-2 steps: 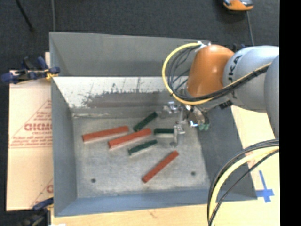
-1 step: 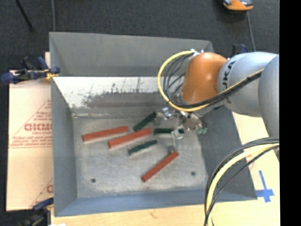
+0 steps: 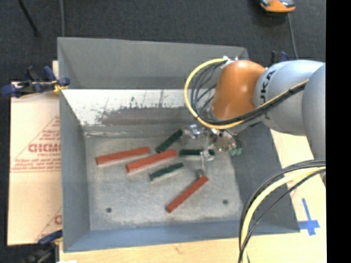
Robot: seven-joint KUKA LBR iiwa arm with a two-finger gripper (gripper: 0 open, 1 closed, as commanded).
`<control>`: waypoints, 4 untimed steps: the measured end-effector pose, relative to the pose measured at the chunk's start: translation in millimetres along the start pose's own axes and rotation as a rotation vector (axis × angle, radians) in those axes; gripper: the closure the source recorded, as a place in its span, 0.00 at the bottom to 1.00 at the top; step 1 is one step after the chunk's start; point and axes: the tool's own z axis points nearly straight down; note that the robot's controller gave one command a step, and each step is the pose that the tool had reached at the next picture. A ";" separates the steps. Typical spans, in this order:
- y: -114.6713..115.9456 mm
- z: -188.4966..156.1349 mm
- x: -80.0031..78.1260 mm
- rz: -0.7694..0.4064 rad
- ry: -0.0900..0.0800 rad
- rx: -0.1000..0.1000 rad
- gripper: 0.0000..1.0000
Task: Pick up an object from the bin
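Over the right half of the bin (image 3: 72, 163), the tool (image 3: 207, 153) hangs low, just beside a short dark green bar (image 3: 189, 153) lying flat on the floor. A longer red bar (image 3: 186, 194) lies a little nearer. Whether the tool is spread or pressed together I cannot tell. Both bars look stiff, light and smooth-sided, so probably slippery. A pinch across the narrow width, midway along the length, seems the safest hold.
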 end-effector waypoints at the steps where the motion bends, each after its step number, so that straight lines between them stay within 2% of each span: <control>1: 0.1 0.1 0.0 -0.001 0.000 0.000 1.00; 2: -2.1 -66.7 -2.7 0.001 -0.004 0.002 1.00; 4: -5.6 -107.9 -5.4 0.008 -0.001 0.001 1.00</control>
